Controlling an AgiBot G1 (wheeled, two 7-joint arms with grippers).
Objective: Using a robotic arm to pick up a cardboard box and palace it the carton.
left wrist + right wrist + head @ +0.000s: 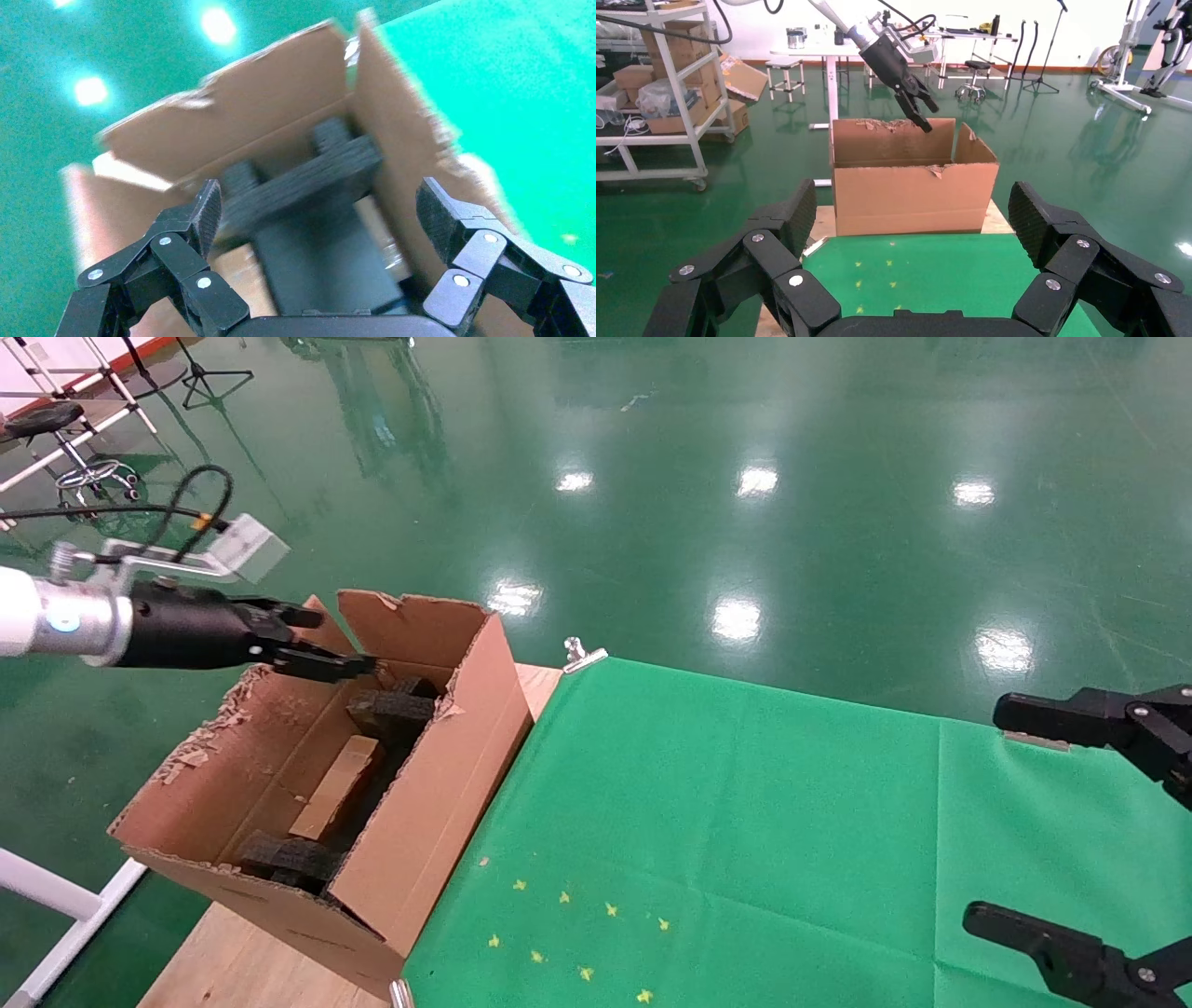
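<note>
At the surface's left edge, the carton stands with its flaps upright, so its mouth is free for loading from above. The cardboard box already lies flat on its floor, between black foam blocks that seem placed to brace it. The left hand hovers over the carton's far end, released and empty, which suggests the drop is done. Right of the carton, the green cloth covers the rest of the surface. At the right edge the right hand is parked, fingers spread, holding nothing.
</note>
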